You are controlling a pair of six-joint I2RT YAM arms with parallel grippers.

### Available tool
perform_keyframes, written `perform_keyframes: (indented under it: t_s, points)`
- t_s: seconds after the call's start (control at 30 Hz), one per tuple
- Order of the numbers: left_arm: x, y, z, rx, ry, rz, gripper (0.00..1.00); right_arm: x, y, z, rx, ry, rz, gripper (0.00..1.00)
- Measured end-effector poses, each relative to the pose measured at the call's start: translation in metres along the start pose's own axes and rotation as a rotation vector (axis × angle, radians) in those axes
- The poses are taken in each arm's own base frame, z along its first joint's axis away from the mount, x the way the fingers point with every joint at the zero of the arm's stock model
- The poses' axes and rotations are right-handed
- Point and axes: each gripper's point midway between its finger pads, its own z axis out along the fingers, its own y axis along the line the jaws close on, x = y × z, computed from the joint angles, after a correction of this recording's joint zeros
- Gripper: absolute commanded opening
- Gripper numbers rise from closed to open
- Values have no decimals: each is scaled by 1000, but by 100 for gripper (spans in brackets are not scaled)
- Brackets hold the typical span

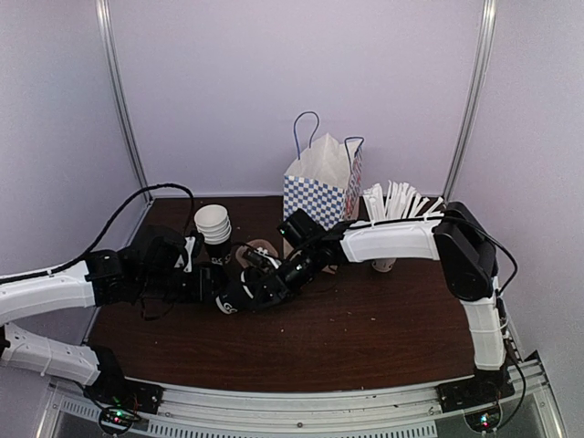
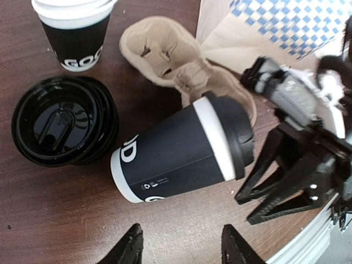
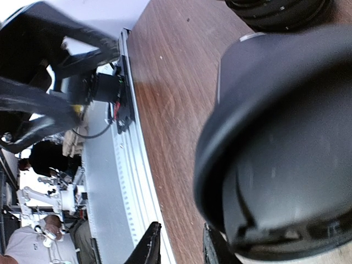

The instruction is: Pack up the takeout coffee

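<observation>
While takeout coffee (image 2: 176, 157) lies on side on table (image 2: 55, 209) — lid end at cardboard carrier (image 2: 165, 60), stack of lids (image 2: 60, 129) just beside — left gripper (image 2: 184, 247) sits near cup wall, fingers apart, holding nothing. Right gripper (image 3: 181, 236) at lid: narrow gap, grip unclear.

Bare table (image 2: 55, 220) before the takeout coffee (image 2: 176, 157); lid stack (image 2: 58, 127), carrier (image 2: 159, 55), bag (image 2: 264, 27) close around.

What I can't make out from here

On my right wrist view the takeout coffee (image 3: 286, 143) is a blurred lid, cut off at the right edge. From above it is mostly covered, its print too small to read. The left gripper (image 2: 181, 242) shows only fingertips; the checkered bag (image 2: 275, 22) is cropped.
</observation>
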Motion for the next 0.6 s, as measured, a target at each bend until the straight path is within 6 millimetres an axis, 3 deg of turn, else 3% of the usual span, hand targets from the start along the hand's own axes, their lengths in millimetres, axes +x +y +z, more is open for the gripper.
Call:
perform_keyframes:
  t_s: [0.27, 0.6]
  points:
    - [10, -6, 30, -4, 80, 1, 60, 0, 14, -19, 58, -8, -103, 28]
    - [-21, -25, 35, 9, 7, -20, 60, 1, 13, -24, 79, -7, -126, 28]
